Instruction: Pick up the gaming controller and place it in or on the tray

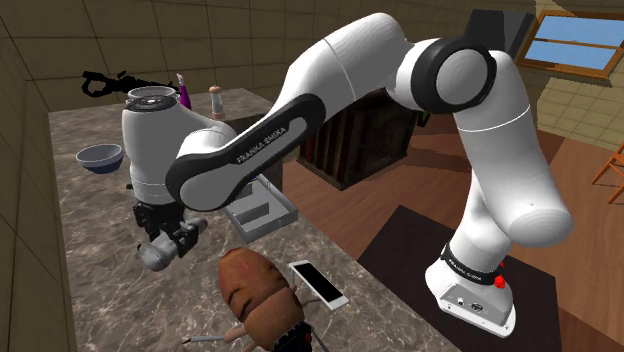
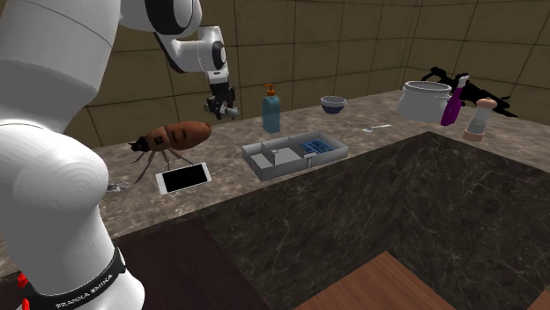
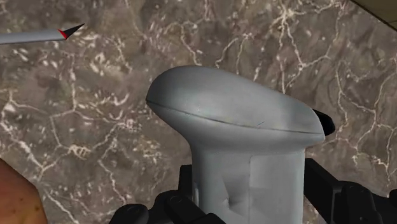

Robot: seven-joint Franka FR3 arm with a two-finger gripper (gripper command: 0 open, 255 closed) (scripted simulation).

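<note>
My black gripper (image 1: pixel 165 238) hangs a little above the marbled counter, shut on a plain grey gaming controller (image 1: pixel 153 256). In the wrist view the controller (image 3: pixel 235 127) has a broad rounded head and a narrower grip, and that grip is clasped between the gripper's (image 3: pixel 248 197) fingers (image 3: pixel 327 184). The grey tray (image 1: pixel 262 212) with its compartments rests on the counter to the shoulder view's right of the gripper, apart from it. In the second exterior view the gripper (image 2: pixel 220 107) is up near the back wall, and the tray (image 2: pixel 275 162) lies toward the counter's front edge.
A big brown bug figure (image 1: pixel 255 290) and a phone (image 1: pixel 318 283) lie near the tray. A blue soap bottle (image 2: pixel 271 113), a bowl (image 1: pixel 99 155), a pot (image 1: pixel 150 98), a purple bottle (image 1: pixel 183 92) and a shaker (image 1: pixel 215 100) stand farther along. A pen (image 3: pixel 38 36) lies below the hand.
</note>
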